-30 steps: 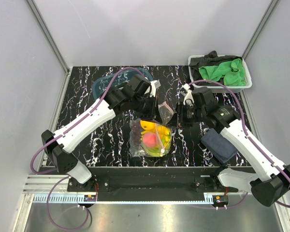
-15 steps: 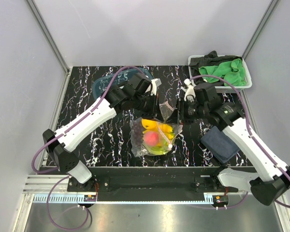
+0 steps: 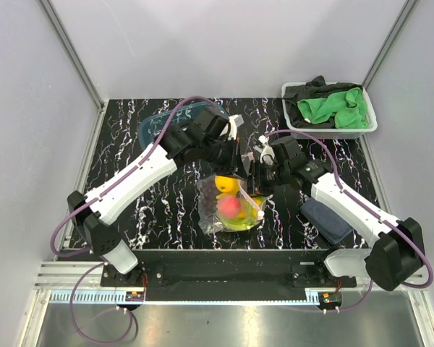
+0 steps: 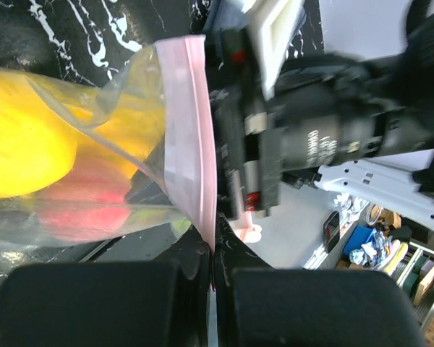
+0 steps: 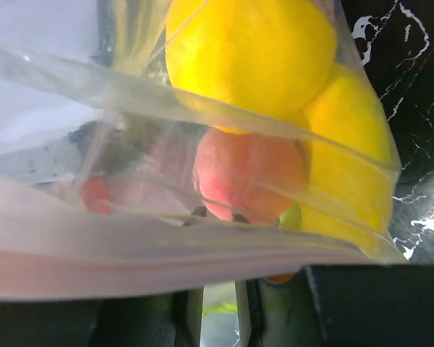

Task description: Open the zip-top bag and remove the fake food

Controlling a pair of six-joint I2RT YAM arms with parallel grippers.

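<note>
The zip-top bag lies at the table's middle front, its mouth end lifted. Through the clear plastic the fake food shows: a yellow lemon, a pink-red peach and more yellow pieces. My left gripper is shut on the pink zip strip at the bag's top edge. My right gripper faces it from the right. Its fingers stand slightly apart, with the zip strip draped across them. Whether any plastic is pinched between them is hidden.
A blue-tinted clear tray sits at the back left, partly under the left arm. A white bin holding green and black cloths is at the back right. A dark blue folded cloth lies at the front right.
My right arm has swung left and down, bringing its gripper against the bag's mouth. The left gripper has kept its hold on the strip, and the bag's top has shifted slightly.
</note>
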